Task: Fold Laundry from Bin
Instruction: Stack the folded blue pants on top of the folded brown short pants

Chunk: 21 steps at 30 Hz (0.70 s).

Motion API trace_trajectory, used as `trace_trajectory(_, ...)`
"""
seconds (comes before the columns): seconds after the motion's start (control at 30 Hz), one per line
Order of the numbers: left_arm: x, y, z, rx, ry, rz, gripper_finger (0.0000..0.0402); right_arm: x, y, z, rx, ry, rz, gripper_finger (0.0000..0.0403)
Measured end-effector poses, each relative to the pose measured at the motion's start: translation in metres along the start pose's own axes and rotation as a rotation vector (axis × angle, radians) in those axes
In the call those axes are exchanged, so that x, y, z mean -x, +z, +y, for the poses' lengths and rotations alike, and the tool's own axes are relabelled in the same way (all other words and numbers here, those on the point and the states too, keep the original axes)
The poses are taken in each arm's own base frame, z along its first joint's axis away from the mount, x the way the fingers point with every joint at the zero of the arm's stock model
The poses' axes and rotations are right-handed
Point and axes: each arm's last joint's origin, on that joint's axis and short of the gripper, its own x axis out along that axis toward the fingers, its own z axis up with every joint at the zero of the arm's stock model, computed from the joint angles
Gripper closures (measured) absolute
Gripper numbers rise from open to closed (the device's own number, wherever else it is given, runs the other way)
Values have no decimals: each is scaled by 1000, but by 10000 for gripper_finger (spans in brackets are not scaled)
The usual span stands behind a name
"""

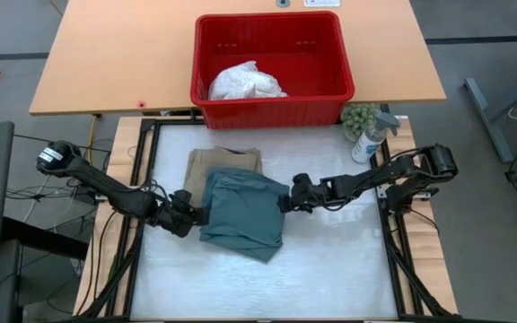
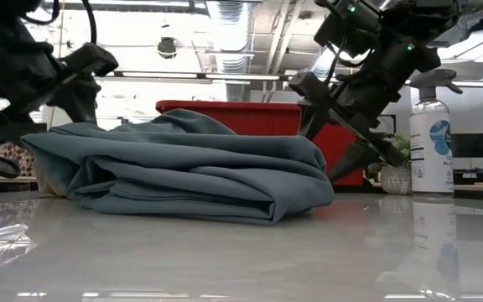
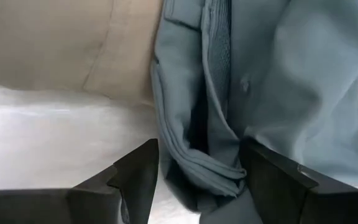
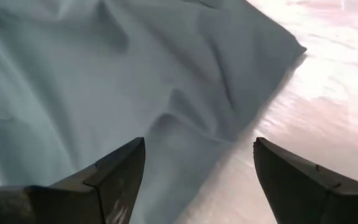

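Teal garment (image 1: 243, 213) lies between left gripper (image 1: 189, 213) and right gripper (image 1: 289, 199), seemingly unheld.

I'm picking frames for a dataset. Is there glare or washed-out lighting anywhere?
Low view: the table mirrors the ceiling lights, and the bright room behind leaves both arms dark. Right wrist view: the table beside the teal garment is washed out. High view: evenly lit.
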Motion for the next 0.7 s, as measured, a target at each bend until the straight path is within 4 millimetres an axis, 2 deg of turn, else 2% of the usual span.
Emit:
trace_trajectory(0.17,2,-2,2,-7,-31,-8,187,0,0,0,20,0,5,82)
trace_trajectory(0.4,27,1,6,-98,-137,-170,187,0,0,0,52,-2,6,85)
trace_trajectory(0.57,14,5,25,-51,-127,-143,187,0,0,0,68,-4,7,86)
trace_trajectory(0.7,10,1,27,67,-276,-157,187,0,-1,-1,78,-13,11,86)
